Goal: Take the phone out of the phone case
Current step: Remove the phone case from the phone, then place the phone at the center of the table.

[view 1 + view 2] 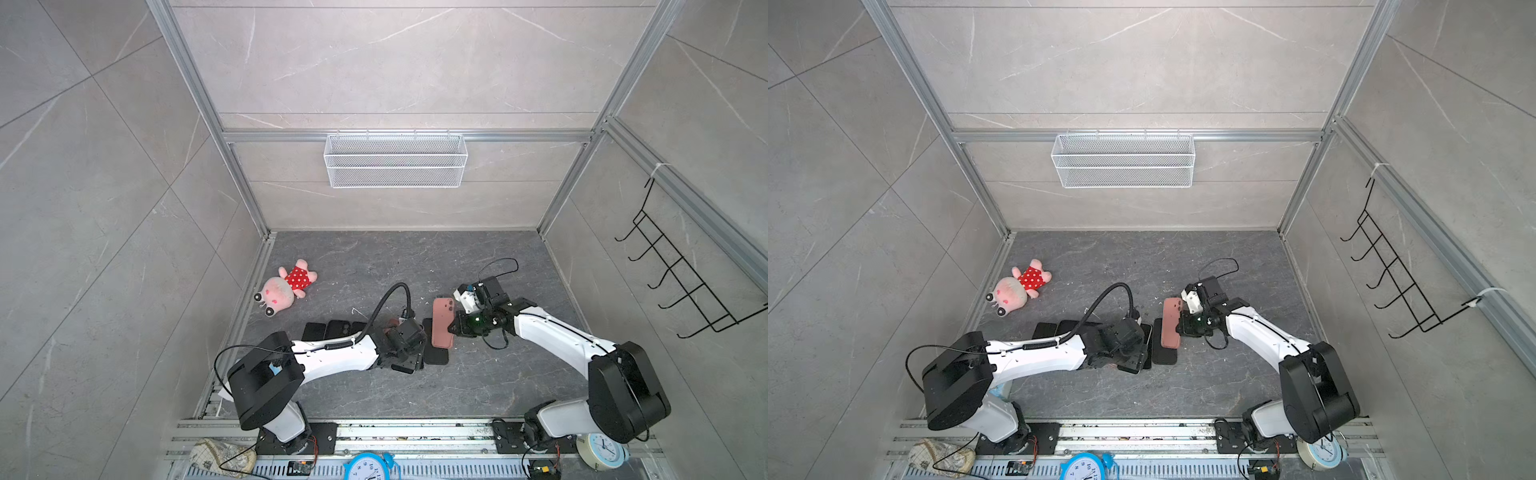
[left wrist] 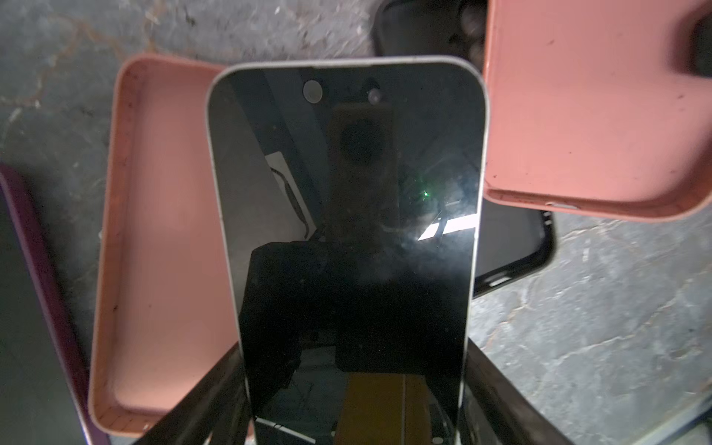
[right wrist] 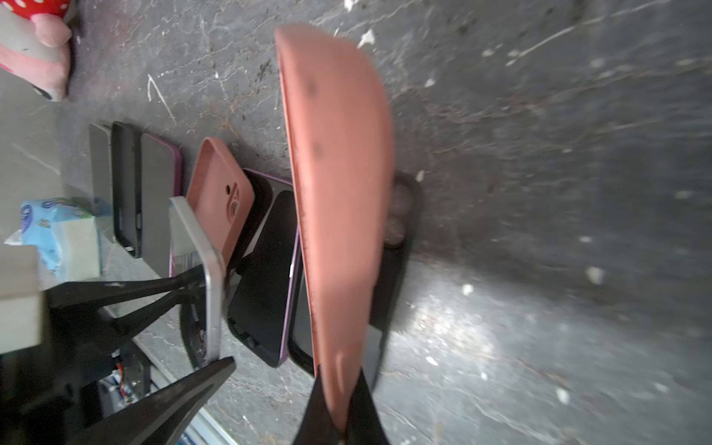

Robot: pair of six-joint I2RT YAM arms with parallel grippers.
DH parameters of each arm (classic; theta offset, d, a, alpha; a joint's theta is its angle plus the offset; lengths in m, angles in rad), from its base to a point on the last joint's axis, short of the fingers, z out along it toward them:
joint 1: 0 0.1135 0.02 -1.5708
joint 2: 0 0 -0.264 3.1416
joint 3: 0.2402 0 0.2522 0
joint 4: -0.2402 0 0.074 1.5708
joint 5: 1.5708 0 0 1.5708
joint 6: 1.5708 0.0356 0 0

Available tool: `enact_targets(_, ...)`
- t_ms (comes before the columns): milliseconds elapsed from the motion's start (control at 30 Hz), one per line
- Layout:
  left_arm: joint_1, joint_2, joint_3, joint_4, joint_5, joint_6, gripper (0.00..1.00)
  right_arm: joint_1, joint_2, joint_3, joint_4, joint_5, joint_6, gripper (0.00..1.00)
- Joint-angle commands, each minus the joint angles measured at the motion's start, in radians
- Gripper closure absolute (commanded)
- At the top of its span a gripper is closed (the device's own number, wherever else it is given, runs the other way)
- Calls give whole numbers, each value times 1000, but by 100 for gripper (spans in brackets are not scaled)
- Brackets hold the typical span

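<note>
The phone (image 2: 346,231), with a black screen and a silver rim, sits across my left gripper (image 2: 352,370), whose fingers (image 2: 215,385) press its two long edges. In the right wrist view the same phone (image 3: 212,277) shows edge-on. The pink phone case (image 1: 442,322) (image 1: 1170,323) hangs above the table to the right of the phone and apart from it. My right gripper (image 3: 339,408) is shut on its edge (image 3: 339,192). The case (image 2: 585,108) also shows in the left wrist view. In both top views the left gripper (image 1: 405,357) (image 1: 1131,353) sits just left of the case.
A second pink case (image 2: 162,250) lies open side up on the table, beside a black case (image 2: 512,250) and purple-cased phones (image 3: 266,269). More dark phones (image 1: 328,330) lie along the left arm. A plush toy (image 1: 286,286) lies at back left. A wire basket (image 1: 395,160) hangs on the back wall.
</note>
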Motion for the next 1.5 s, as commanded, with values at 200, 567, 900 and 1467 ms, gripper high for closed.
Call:
enact_targets(200, -28, 95, 186, 9, 20, 32, 47, -79, -114, 56, -194, 172, -96, 100)
enact_targets(567, -53, 364, 507, -37, 102, 30, 48, -262, -196, 97, -316, 254, -130, 100)
enact_targets(900, -62, 528, 669, -71, 154, 17, 48, -281, -150, 108, -347, 269, -143, 100)
enact_targets(1467, -73, 595, 711, -83, 158, -66, 42, -279, -26, 156, -411, 212, -187, 96)
